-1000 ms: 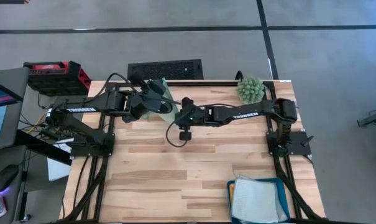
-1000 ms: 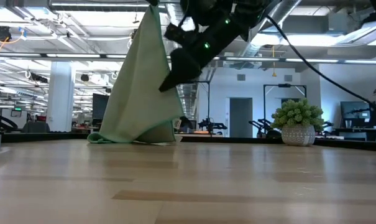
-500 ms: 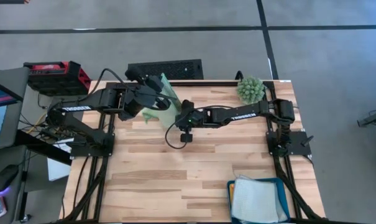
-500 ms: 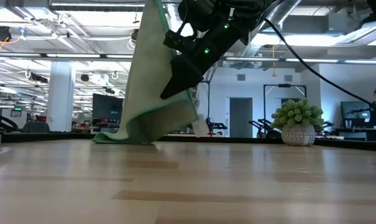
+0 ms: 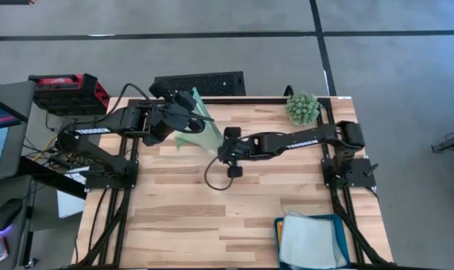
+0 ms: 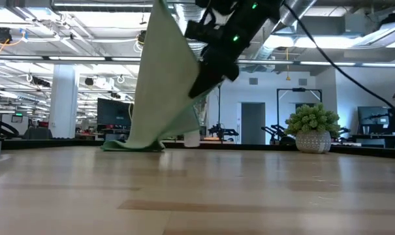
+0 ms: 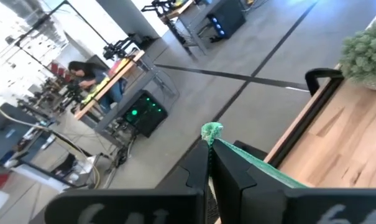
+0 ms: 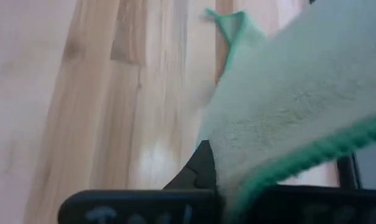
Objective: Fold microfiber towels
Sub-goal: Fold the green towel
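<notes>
With both grippers pinching the light green towel (image 5: 199,129), the job now, I'd judge, is to draw it taut and lay it flat before any fold.

Near to far:
- Blue tray (image 5: 339,225) at near right corner, pale cloths stacked in it.
- Right gripper (image 5: 225,144) mid-table, fingers pressed together on the towel's edge.
- Left gripper (image 5: 195,109) at the far side, clamped on an upper corner; towel hangs from it, lower end touching the table (image 5: 181,217).

Keep both corners level, pull apart evenly, lower slowly.

Towel: soft, nappy pile, darker green stitched hem, drapes limp. Table: striped wood. Spiky ball plant (image 5: 302,107) at far right.
</notes>
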`<act>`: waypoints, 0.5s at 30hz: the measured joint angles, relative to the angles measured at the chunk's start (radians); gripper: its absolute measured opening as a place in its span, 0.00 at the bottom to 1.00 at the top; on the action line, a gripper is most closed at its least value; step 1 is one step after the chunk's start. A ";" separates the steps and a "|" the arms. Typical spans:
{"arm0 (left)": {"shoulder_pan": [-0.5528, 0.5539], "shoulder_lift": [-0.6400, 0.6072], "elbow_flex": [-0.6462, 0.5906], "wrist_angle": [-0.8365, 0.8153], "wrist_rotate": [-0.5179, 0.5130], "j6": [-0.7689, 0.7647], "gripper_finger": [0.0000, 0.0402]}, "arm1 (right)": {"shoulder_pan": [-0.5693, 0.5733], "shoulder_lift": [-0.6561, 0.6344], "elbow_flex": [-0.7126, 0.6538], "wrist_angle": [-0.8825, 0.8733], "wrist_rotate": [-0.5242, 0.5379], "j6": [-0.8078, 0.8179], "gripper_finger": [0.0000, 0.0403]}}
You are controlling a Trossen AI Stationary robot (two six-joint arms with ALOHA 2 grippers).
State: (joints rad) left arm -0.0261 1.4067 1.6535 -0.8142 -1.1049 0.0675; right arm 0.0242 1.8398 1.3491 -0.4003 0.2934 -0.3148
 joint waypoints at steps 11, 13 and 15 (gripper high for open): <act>0.041 0.000 0.000 -0.306 0.072 -0.276 0.00 | 0.012 -0.256 0.000 -0.321 0.168 0.080 0.01; 0.054 0.000 0.000 -0.370 0.093 -0.329 0.00 | -0.001 -0.299 0.000 -0.354 0.189 0.084 0.01; 0.069 0.000 0.000 -0.420 0.116 -0.382 0.00 | -0.019 -0.343 0.000 -0.376 0.190 0.087 0.00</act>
State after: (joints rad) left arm 0.0432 1.4063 1.6531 -1.2341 -0.9885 -0.3147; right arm 0.0050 1.4971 1.3491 -0.7763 0.4835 -0.2276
